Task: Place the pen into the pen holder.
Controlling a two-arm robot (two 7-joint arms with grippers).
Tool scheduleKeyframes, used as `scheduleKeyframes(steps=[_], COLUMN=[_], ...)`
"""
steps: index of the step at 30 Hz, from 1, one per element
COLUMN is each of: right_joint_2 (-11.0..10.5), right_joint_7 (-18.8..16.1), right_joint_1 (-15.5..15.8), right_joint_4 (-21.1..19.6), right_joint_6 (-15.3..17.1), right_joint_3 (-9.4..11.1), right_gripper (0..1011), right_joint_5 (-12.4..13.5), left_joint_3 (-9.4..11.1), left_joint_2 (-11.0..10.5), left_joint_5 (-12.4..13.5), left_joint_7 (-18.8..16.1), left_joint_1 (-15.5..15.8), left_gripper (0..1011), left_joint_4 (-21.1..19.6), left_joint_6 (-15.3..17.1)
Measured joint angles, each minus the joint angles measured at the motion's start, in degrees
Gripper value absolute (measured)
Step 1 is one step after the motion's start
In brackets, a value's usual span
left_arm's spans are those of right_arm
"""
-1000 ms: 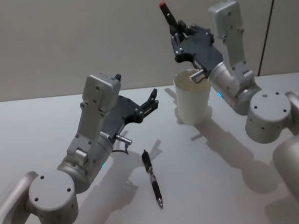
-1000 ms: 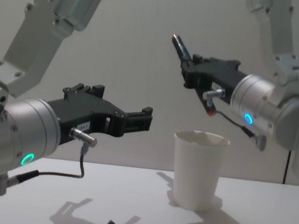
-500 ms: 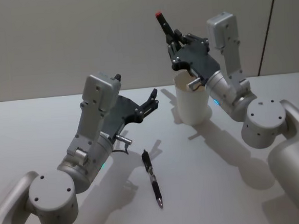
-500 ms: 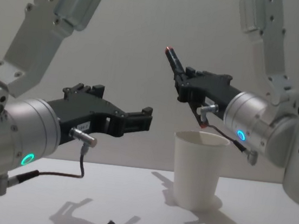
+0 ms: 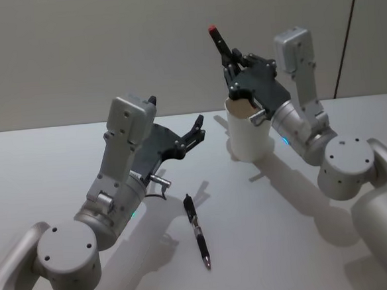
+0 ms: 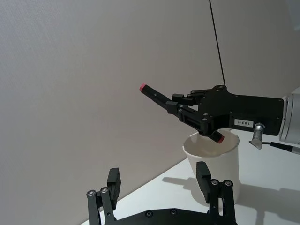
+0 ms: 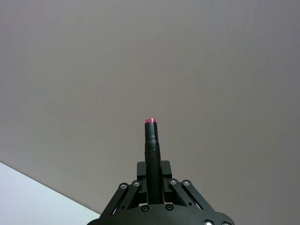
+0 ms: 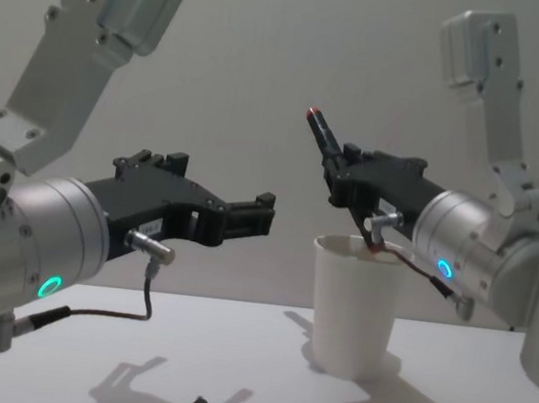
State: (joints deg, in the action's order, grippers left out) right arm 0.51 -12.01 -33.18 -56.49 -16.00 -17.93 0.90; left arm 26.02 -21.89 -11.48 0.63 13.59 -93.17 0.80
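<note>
Over the pen holder (image 5: 249,138), my R gripper (image 5: 235,61) is clamped on the red-capped pen (image 5: 219,40), tilted, lower tip at rim level. L gripper (image 5: 176,114) hangs wide open to its left; 2nd pen (image 5: 197,229) lies on table (image 5: 286,231).

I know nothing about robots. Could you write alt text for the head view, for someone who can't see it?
The right gripper holds a red-tipped pen tilted over a white cup, its lower end at the rim. The left gripper hangs open above the table, where a black pen lies.
</note>
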Motion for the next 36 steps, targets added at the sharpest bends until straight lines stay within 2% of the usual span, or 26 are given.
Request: scheduleKeyframes(steps=[22,25,26,29,30,33,36], right_joint_2=[-0.6,-0.62,-0.63,-0.64,-0.65,-0.66,-0.68], right_joint_7=[-0.32,-0.34,-0.35,-0.37,-0.38,-0.39,-0.4], right_joint_1=[1.91,2.02,2.06,2.11,2.15,2.21,2.25], right_joint_4=[-0.38,-0.41,-0.42,-0.44,-0.45,-0.47,-0.49], right_joint_6=[0.23,0.26,0.27,0.29,0.3,0.32,0.34], right_joint_3=[0.01,-0.01,-0.02,-0.03,-0.04,-0.05,-0.05], right_gripper=[176,246,299,354,413,473,590], right_joint_5=[1.15,1.23,1.25,1.28,1.3,1.33,1.35], left_joint_3=[0.0,0.0,0.0,0.0,0.0,0.0,0.0], left_joint_2=[0.0,0.0,0.0,0.0,0.0,0.0,0.0], left_joint_5=[0.0,0.0,0.0,0.0,0.0,0.0,0.0], left_joint_7=[0.0,0.0,0.0,0.0,0.0,0.0,0.0], left_joint_1=[0.0,0.0,0.0,0.0,0.0,0.0,0.0], left_gripper=[1001,1001,1001,1001,1001,1001,1001], left_joint_4=[0.0,0.0,0.0,0.0,0.0,0.0,0.0], left_joint_6=[0.0,0.0,0.0,0.0,0.0,0.0,0.0])
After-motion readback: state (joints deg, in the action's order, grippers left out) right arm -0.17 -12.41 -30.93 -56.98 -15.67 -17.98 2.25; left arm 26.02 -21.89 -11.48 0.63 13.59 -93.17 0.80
